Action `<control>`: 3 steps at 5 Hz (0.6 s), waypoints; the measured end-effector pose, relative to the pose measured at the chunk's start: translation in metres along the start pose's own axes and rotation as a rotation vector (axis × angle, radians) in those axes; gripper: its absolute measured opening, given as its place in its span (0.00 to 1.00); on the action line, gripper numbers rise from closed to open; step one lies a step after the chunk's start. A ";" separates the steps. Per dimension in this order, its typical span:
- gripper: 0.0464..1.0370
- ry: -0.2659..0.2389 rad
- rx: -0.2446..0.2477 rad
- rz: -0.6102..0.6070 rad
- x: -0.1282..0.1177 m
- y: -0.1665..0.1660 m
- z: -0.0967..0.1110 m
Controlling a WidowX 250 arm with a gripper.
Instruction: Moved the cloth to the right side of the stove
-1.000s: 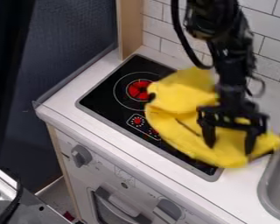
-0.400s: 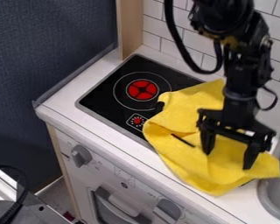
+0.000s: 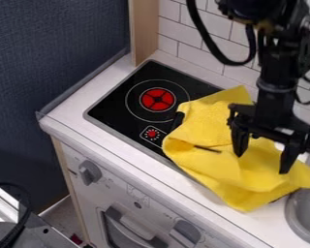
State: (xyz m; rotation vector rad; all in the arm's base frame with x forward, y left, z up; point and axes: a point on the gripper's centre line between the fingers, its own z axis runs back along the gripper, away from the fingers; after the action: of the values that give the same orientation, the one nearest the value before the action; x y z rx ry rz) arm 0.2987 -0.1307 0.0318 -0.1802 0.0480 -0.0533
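the yellow cloth [image 3: 225, 172] lies rumpled over the right part of the black stove [image 3: 112, 104] and extends past its right edge onto the white desk [image 3: 216, 220], reaching the rim of the grey sink [image 3: 293, 215] to the right of the stove. a narrow dark strip [image 3: 207, 148] crosses the cloth; its nature cannot be told.

the end effector [image 3: 263, 163] is over the cloth, on the right side of the stove. its two fingers point down and stand well apart. whether the fingertips touch the cloth cannot be told. a black cable [image 3: 227, 61] loops beside the arm, above the stove.

uncovered on the stove are a red burner mark [image 3: 158, 99] inside pale rings and, nearer the front edge, a red dial mark [image 3: 151, 133]. below the stove, the white oven front [image 3: 106, 191] carries two grey knobs, one at left [image 3: 89, 172] and one at right [image 3: 187, 231]. white wall tiles [image 3: 197, 38] stand behind the stove; a wooden post [image 3: 143, 31] rises at its far left corner.
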 end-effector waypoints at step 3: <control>0.96 -0.051 0.138 0.080 -0.025 0.034 0.063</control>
State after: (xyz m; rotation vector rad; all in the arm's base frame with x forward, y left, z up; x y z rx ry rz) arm 0.2785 -0.0850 0.0883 -0.0412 0.0006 0.0275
